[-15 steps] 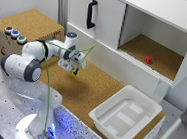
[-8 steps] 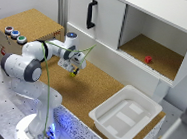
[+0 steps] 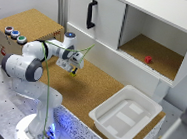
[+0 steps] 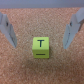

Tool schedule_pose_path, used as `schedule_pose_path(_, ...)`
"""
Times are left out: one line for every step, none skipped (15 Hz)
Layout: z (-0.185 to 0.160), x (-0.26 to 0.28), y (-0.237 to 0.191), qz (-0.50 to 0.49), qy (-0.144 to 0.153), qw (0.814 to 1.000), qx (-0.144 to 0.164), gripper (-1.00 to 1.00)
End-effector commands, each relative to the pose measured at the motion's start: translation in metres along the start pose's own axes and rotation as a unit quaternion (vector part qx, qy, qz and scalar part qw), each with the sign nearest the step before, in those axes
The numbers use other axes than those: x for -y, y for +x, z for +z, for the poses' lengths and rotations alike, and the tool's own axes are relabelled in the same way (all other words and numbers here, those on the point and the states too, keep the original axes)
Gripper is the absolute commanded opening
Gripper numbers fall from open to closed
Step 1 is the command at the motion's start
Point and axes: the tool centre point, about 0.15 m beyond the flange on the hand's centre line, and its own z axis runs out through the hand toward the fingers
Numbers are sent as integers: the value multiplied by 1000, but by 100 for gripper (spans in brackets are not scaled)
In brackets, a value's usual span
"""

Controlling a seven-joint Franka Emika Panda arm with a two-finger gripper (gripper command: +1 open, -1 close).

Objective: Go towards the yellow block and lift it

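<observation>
The yellow block (image 4: 41,48) lies on the cork surface between my two fingers, a black letter T on its upper face, and in the exterior view it shows only as a speck of yellow (image 3: 73,74) just under my gripper (image 3: 72,70). My fingers are spread wide, one pad (image 4: 8,33) well to one side of the block and the other (image 4: 71,33) well to the other, neither touching it; I hold nothing. The step in hand, as I judge it, is the last of the approach: I should come straight down until my pads stand level with the block's sides, then close slowly and evenly, since a thing so small could be pushed aside or tipped if one pad meets it first. In the wrist view it looks slightly nearer one finger than the other, so I would centre it before closing, and stop short of pressing my tips into the cork. The cork mat (image 3: 92,89) is grainy and flat and should keep the block from skating. Farther out, a white plastic tray (image 3: 126,116) rests on the mat toward the exterior view's right; behind stands a white cabinet (image 3: 103,25) with a black handle (image 3: 90,13), and in its open compartment lies a small red block (image 3: 148,60), well apart from my work. A cork-topped box (image 3: 35,23) bearing three coloured buttons (image 3: 15,34) sits at the exterior view's left.
</observation>
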Motion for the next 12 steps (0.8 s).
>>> schedule_pose_path(49, 8, 33, 1, -10, 1000, 15, 100)
schedule_pose_path(54, 8, 34, 1, -12, 1000, 19, 100)
schedule_pose_path(57, 8, 35, 2, -13, 1000, 23, 100)
schedule_pose_path(58, 8, 35, 2, -13, 1000, 23, 100)
schedule_pose_path(59, 8, 34, 5, -16, 1000, 25, 100)
schedule_pose_path(59, 7, 32, 5, -17, 999, 26, 100)
schedule_pose_path(60, 6, 30, 6, -16, 999, 29, 100)
schedule_pose_path(62, 6, 29, 6, -15, 999, 30, 100)
schedule_pose_path(61, 6, 30, 7, -16, 999, 29, 100)
schedule_pose_path(61, 6, 31, 7, -16, 999, 28, -100)
schedule_pose_path(60, 6, 32, 8, -15, 1000, 26, -100)
schedule_pose_path(60, 7, 33, 7, -17, 1000, 25, -100)
